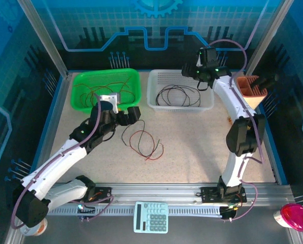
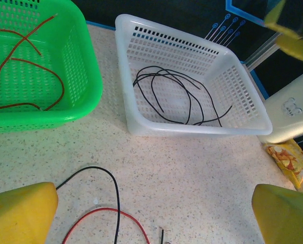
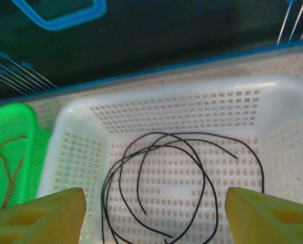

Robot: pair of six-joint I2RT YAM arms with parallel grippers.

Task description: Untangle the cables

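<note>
Two grippers, both with jaws spread wide and nothing between them. The right gripper [image 1: 199, 76] hangs over the far rim of the white basket [image 1: 207, 104]. In its own wrist view its yellow pads [image 3: 39, 216] stand apart at either side of the basket's floor, and they grip and touch nothing. The left gripper [image 1: 132, 115] sits on the near-left side of the white basket, high over the table [image 1: 202, 152], pointing towards that basket. Its pads [image 2: 19, 213] are parted as far as the wrist view reaches, with red and black strands on the tabletop between them, and they grasp no strand.

The cables lie in three lots. Several black cables [image 1: 179, 95] rest in loose loops on the floor of the white basket, free of the right gripper. Red cables [image 1: 98, 89] lie in the green basket [image 1: 105, 72], which stands just left of the white one. Nearer than the white basket and a little left of it, a red and a black strand [image 1: 141, 142] cross each other on the open table, just beside the left gripper. From the left wrist the black loop [image 2: 115, 193] arches over the red one [image 2: 105, 209] between the pads, touching neither.
</note>
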